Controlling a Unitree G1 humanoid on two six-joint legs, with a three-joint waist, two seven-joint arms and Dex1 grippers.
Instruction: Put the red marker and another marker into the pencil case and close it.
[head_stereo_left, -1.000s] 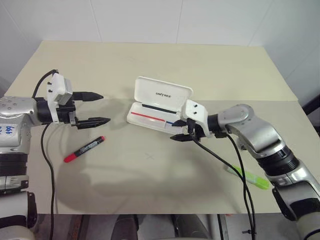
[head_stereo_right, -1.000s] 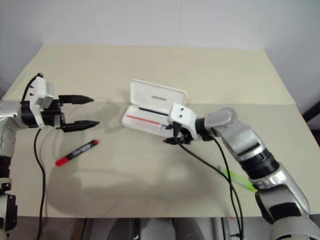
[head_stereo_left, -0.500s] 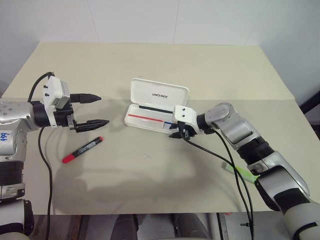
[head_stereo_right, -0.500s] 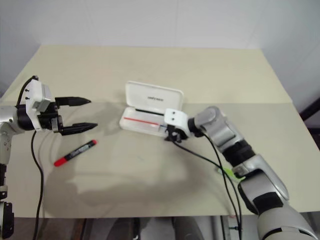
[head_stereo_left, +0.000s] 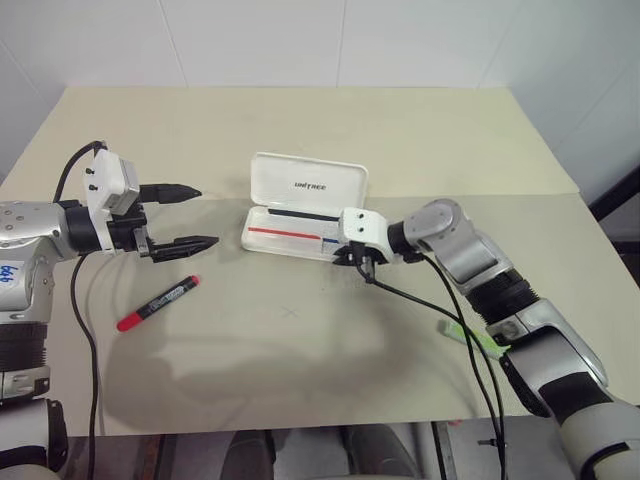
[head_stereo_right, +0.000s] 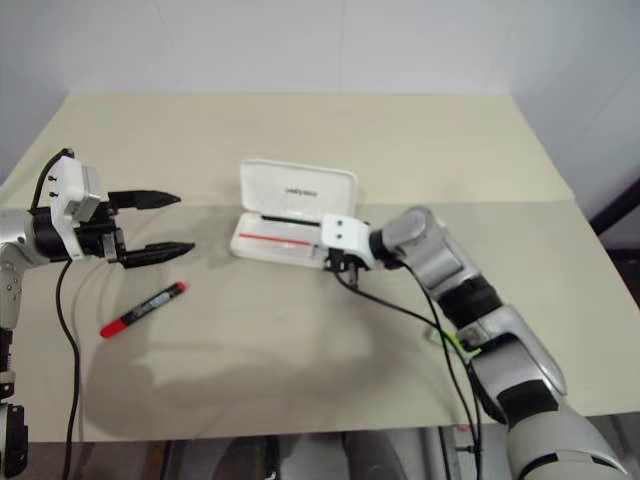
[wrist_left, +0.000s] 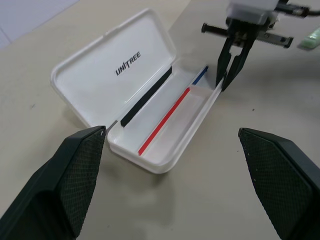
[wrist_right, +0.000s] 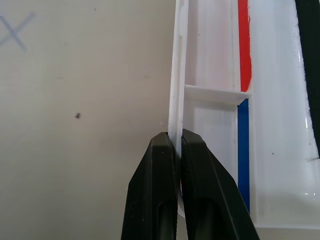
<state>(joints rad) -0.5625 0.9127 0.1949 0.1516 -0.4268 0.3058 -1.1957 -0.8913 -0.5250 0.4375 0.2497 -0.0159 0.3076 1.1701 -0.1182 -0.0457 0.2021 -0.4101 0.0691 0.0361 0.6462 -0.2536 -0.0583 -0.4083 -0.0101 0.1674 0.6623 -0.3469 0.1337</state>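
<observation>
1. At the near wall of the pencil case, toward its right end, the right gripper is pinched fully closed on the thin white rim, one finger inside the tray and one outside.
2. Case stands open, lid tilted up on the far side, tray empty.
3. Well to the left, the left gripper hangs wide apart above the table, holding nothing.
4. Just near of it lies the red marker, untouched.
5. The green highlighter lies near the right edge, partly behind the right arm.
6. Risk, judged: the rim grip is narrow; any pull could drag or tip the light case, or the wall could slip free.
</observation>
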